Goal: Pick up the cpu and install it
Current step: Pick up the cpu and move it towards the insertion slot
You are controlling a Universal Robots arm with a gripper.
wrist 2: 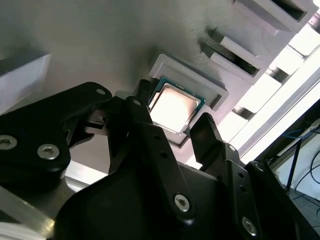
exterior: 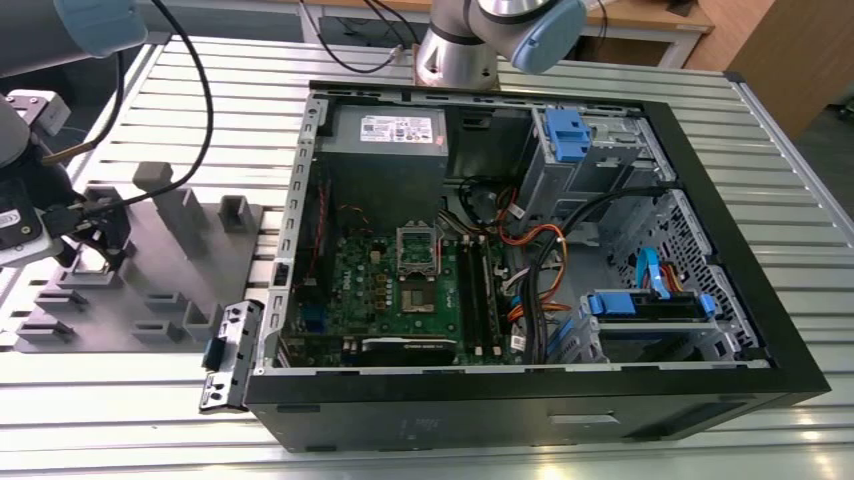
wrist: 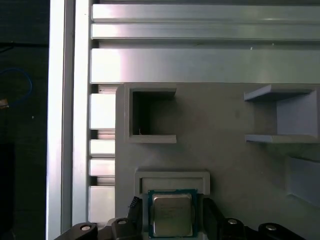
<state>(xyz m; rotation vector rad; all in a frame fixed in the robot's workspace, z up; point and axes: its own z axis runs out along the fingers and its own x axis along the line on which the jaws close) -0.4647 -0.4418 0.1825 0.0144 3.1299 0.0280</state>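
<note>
– While the gripper (wrist 2: 172, 120) hangs over the tray (exterior: 147, 265) at the exterior view's left, how should it grip?
– Centre it squarely and close evenly. Its fingers (wrist 2: 202, 134) stand apart, flanking the cpu (wrist: 172, 215), which lies flat in its square pocket: silver top, thin green rim.

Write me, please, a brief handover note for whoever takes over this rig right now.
Pincer: down at the cpu on the grey tray, at the exterior view's left; not yet gripping it.
Cpu: flat in its tray pocket.
Done: pincer positioned at the cpu.
Left: cpu not yet lifted, nor seated in the motherboard socket inside the open computer case.
</note>
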